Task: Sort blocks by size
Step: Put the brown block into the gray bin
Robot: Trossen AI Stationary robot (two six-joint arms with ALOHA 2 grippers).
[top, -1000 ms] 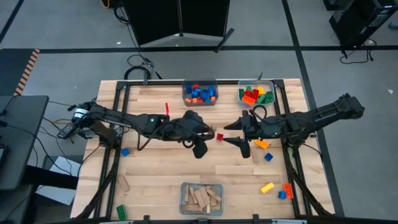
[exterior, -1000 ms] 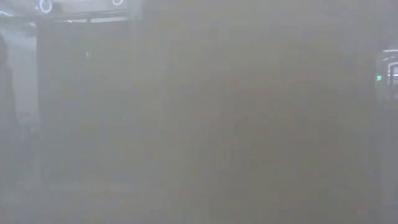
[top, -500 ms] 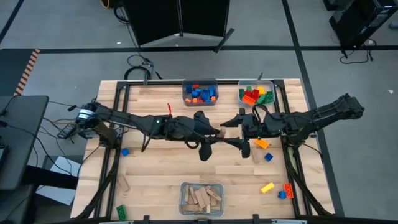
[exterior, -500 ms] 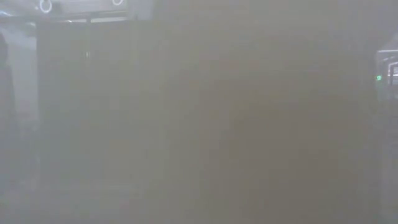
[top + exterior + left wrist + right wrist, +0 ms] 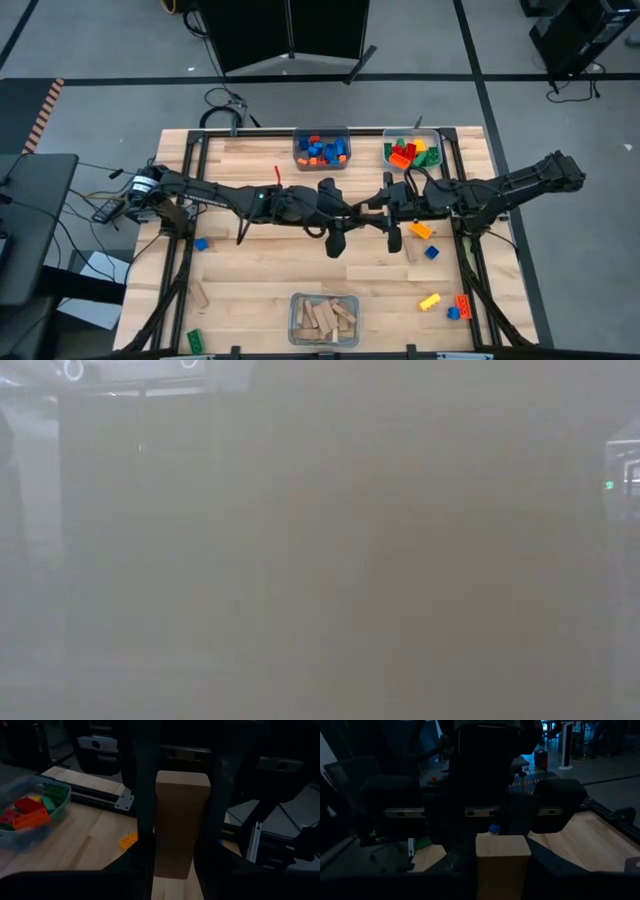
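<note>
We look down on the wooden worktop [image 5: 260, 260], across which both dark arms reach inward and meet near its middle. Along its far edge stand two clear bins: one [image 5: 321, 149] holding blue and orange bricks, the other [image 5: 411, 152] holding red and green bricks; a third bin [image 5: 323, 319] at the near edge holds tan wooden blocks. Between the arms we see one tan wooden block [image 5: 180, 827], clamped on both sides at once. The left gripper [image 5: 172, 847] is closed on one end of it, fingers flat against its long sides; the right gripper [image 5: 502, 855] is closed on the opposite end. Loose bricks lie apart on the worktop: a yellow brick [image 5: 430, 300], a red brick [image 5: 464, 304], a blue brick [image 5: 201, 243]. The low view shows only haze.
</note>
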